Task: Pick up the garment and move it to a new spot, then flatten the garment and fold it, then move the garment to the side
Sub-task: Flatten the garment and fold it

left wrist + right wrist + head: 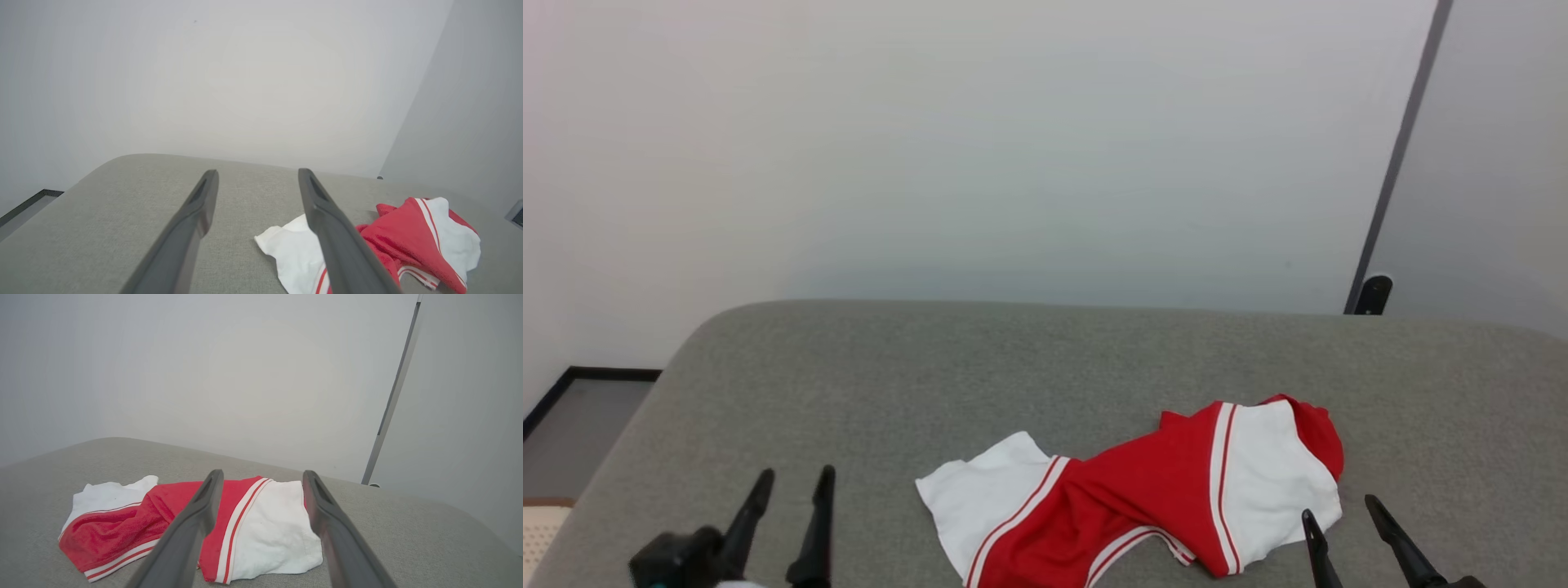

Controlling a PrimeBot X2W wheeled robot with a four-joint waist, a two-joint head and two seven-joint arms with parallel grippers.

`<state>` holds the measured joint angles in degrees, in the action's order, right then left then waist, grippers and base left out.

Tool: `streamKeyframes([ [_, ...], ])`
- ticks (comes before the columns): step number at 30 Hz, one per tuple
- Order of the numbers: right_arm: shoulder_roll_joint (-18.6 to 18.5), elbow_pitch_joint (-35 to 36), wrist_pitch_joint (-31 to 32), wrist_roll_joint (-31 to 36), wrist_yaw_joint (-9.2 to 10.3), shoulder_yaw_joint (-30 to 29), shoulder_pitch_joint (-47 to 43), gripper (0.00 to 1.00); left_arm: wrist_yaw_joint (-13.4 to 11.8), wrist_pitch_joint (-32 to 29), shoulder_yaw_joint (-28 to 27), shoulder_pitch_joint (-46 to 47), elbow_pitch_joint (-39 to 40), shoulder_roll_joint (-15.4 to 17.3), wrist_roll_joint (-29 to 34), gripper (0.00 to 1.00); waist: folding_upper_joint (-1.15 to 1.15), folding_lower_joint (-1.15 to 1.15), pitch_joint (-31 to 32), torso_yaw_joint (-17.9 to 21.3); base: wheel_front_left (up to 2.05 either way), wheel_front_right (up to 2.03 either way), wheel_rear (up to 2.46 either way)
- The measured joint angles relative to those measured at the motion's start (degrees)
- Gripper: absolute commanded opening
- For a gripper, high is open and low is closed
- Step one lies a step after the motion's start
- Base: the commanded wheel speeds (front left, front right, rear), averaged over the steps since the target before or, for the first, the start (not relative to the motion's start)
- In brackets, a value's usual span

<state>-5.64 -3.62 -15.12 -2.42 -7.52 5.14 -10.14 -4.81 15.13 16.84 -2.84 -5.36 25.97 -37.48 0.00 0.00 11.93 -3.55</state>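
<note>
The garment point(1143, 498), a red shirt with white sleeve panels and thin stripes, lies crumpled on the grey padded surface point(1013, 367), near its front and right of centre. My left gripper point(796, 482) stands open at the lower left, well clear of the cloth. My right gripper point(1339, 506) is open at the lower right, just beside the garment's white right sleeve. In the left wrist view the garment point(412, 241) lies to the right of the open left gripper point(257, 175). In the right wrist view the garment point(261, 522) lies beneath and ahead of the open right gripper point(263, 475).
A pale wall point(1013, 147) rises behind the surface. A dark vertical strip point(1396, 163) runs down the wall at the right, ending in a small black fitting point(1372, 294). Floor with a dark skirting edge point(572, 384) shows past the surface's left edge.
</note>
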Motion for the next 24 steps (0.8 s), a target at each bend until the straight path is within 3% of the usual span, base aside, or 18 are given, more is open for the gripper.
streamKeyframes([
  [7, 0.71, -0.08, 0.00, 0.01, 0.00, 1.01, -0.14, 1.00, 4.53, 0.00, -7.76, -5.30, 0.96, -5.48, 7.30, 1.00, 0.00, 0.00, 0.86, -1.23, 0.00, 0.00, 0.00],
  [16, -0.71, 0.05, 0.00, 0.66, 0.00, -1.92, 0.02, 1.00, 8.43, 0.00, -12.44, -5.88, -0.20, -10.90, 12.09, 1.00, 0.00, 0.00, 0.15, 2.06, 0.00, 0.00, 0.00],
  [21, -0.77, 0.21, 0.00, 0.93, 0.00, -2.72, 0.07, 1.00, 9.93, 0.00, -13.81, -5.76, -1.02, -12.80, 13.56, 1.00, 0.00, 0.00, -0.65, 4.71, 0.00, 0.00, 0.00],
  [24, -0.82, -0.22, 0.00, 1.00, 0.00, -2.60, 0.37, 1.00, 10.88, -0.03, -13.12, -5.13, -3.08, -12.29, 13.47, 1.00, 0.00, 0.00, -1.34, 6.22, 0.00, 0.00, 0.00],
])
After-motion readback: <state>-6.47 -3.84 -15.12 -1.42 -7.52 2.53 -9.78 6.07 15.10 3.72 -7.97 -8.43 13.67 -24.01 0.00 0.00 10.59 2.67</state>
